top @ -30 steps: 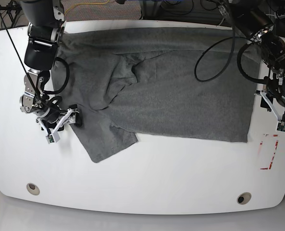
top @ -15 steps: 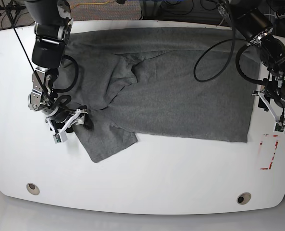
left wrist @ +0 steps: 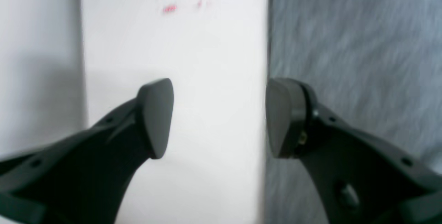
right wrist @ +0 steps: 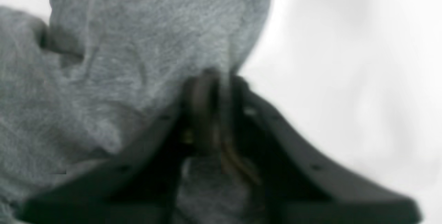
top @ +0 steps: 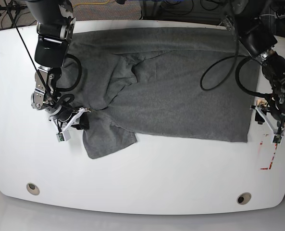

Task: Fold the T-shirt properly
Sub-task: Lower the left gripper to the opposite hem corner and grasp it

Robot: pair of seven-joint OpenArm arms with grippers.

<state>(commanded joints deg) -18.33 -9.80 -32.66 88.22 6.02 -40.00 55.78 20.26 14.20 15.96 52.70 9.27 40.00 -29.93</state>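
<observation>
With the T-shirt [top: 171,86] spread over the far half of the tabletop [top: 147,178], the right end effector [right wrist: 215,79] is clamped on its sleeve edge, the left end effector [left wrist: 217,117] gapes beside the hem, so folding the sleeve inward looks next.

Dark heather-grey T-shirt [top: 180,86] spread on white table, left part rumpled, sleeve flap toward front
</observation>
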